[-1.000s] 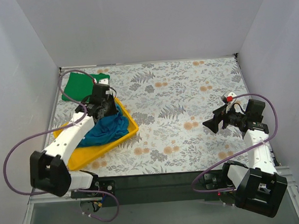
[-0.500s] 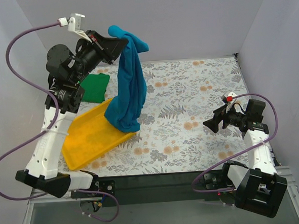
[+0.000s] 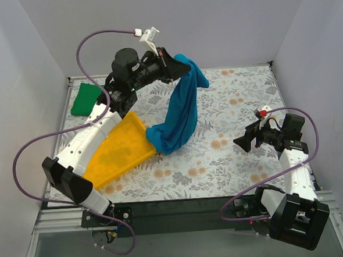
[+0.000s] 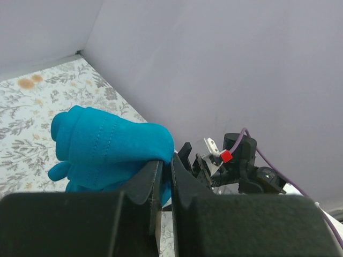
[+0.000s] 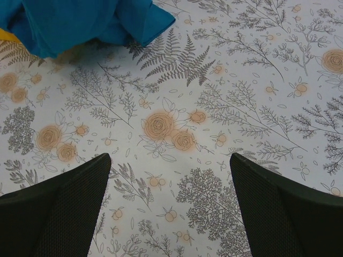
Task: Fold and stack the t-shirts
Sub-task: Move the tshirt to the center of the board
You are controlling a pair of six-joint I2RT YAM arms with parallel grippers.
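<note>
The teal-blue t-shirt [image 3: 181, 113] hangs from my raised left gripper [image 3: 176, 67], which is shut on its top; its lower end drags on the table next to the tray. In the left wrist view the bunched cloth [image 4: 110, 147] sits pinched between the jaws of the left gripper [image 4: 166, 166]. The green t-shirt [image 3: 84, 99] lies folded at the far left corner of the table. My right gripper [image 3: 241, 142] stands open low over the right side of the table. The right wrist view shows the right gripper [image 5: 170, 176] with nothing between its fingers, and the blue t-shirt's hem [image 5: 80, 21] ahead of it.
A yellow tray [image 3: 117, 152] lies tilted at the near left, partly under the left arm. White walls close in the floral table [image 3: 233, 95] on the left, back and right. A purple cable [image 3: 90, 43] loops above the left arm.
My left gripper lifted the blue t-shirt out of the yellow tray and has swung right over the table's middle. The tray has stayed about where it was and now holds nothing. The right arm stayed still.
</note>
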